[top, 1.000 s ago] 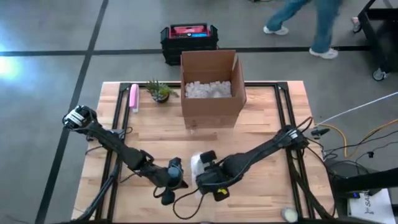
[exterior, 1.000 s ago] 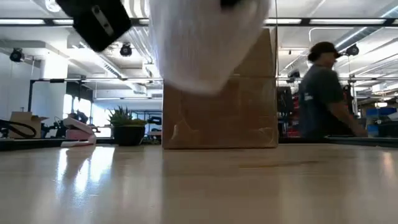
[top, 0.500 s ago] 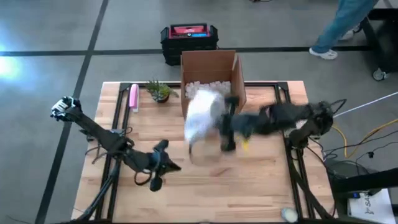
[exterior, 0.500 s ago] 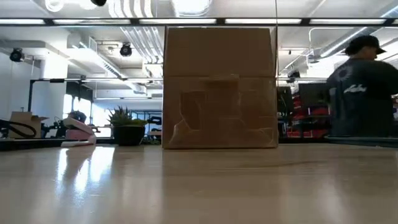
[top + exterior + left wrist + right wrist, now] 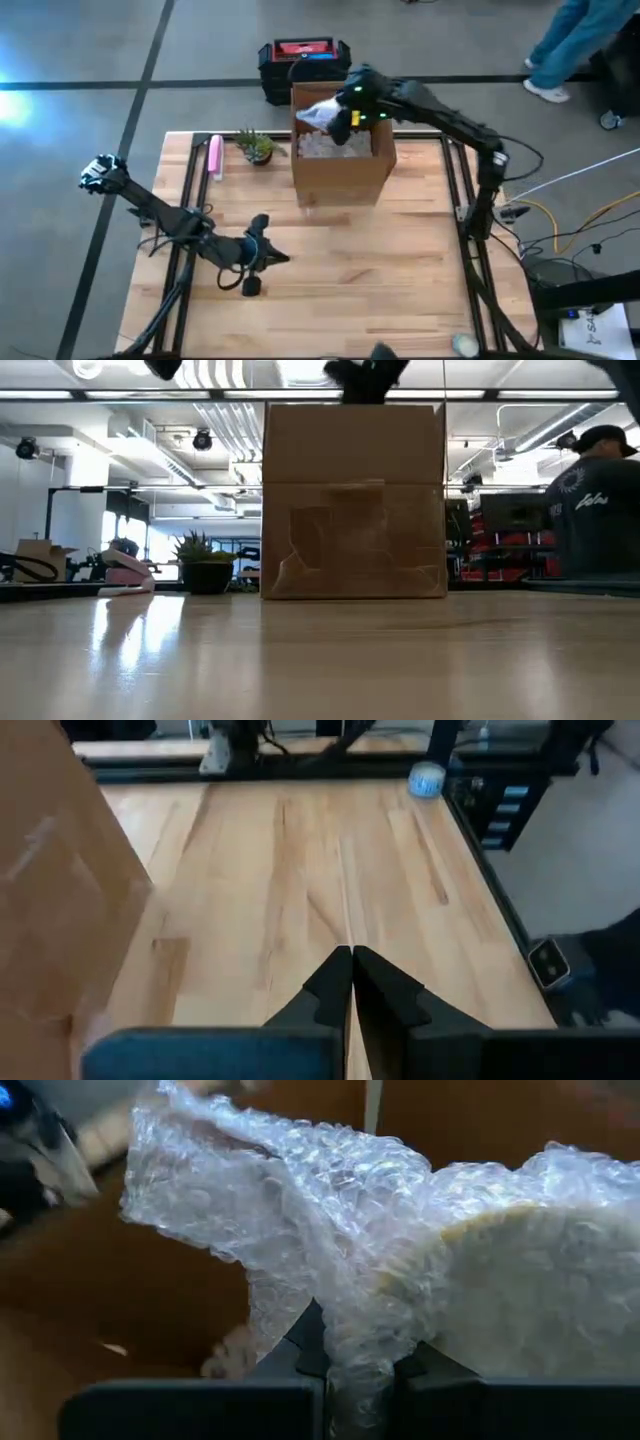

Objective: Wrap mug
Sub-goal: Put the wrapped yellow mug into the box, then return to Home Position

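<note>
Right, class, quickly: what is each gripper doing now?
Left gripper: closed, empty, over the table.
Right gripper: closed on the bubble-wrapped mug, above the box.

Light wooden slatted table [image 5: 420,270] with black frame. Open brown cardboard box [image 5: 340,170] stands at far edge; small green potted plant [image 5: 258,148] just left of it, pink flat object [image 5: 214,157] farther left.

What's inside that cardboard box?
White packing peanuts fill the cardboard box. The right pincer holds a bubble-wrapped bundle above them, hiding whatever lies underneath.
</note>
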Motion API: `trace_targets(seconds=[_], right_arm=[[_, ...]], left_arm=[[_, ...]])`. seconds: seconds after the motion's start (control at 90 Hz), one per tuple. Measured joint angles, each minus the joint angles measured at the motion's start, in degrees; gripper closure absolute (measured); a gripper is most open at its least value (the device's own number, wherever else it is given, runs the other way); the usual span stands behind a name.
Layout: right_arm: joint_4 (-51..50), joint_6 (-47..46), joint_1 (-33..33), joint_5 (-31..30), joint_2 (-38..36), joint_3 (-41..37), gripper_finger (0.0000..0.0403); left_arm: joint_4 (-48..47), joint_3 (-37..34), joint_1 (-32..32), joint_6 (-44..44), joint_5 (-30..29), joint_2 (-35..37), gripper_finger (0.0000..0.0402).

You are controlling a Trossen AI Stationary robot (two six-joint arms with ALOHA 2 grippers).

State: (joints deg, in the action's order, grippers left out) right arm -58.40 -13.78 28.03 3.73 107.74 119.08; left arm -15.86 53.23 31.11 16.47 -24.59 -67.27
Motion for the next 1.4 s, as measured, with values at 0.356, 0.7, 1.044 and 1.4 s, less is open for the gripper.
trace_targets(seconds=[0.356, 0.7, 1.044, 1.4], right_arm=[[-2.59, -3.7, 1.0, 4.44, 11.79, -0.09, 0.0383], [-5.26, 0.9, 1.1, 3.55, 15.36, -0.34, 0.0275], [-6.42, 8.92, 0.86, 3.7, 0.68, 2.61, 0.0159], [-8.52, 12.83, -6.1, 0.84, -24.24, -12.22, 0.0185]], left_arm=[[-0.02, -0.04, 0.0, -0.81, -0.1, -0.56, 0.0402], [-0.15, -0.02, 0.0, -0.57, -0.34, -0.82, 0.0402], [-0.82, 0.43, 0.02, -0.75, -0.36, 1.24, 0.0402], [-4.86, -0.97, -5.9, -3.27, 0.8, 5.22, 0.0402]])
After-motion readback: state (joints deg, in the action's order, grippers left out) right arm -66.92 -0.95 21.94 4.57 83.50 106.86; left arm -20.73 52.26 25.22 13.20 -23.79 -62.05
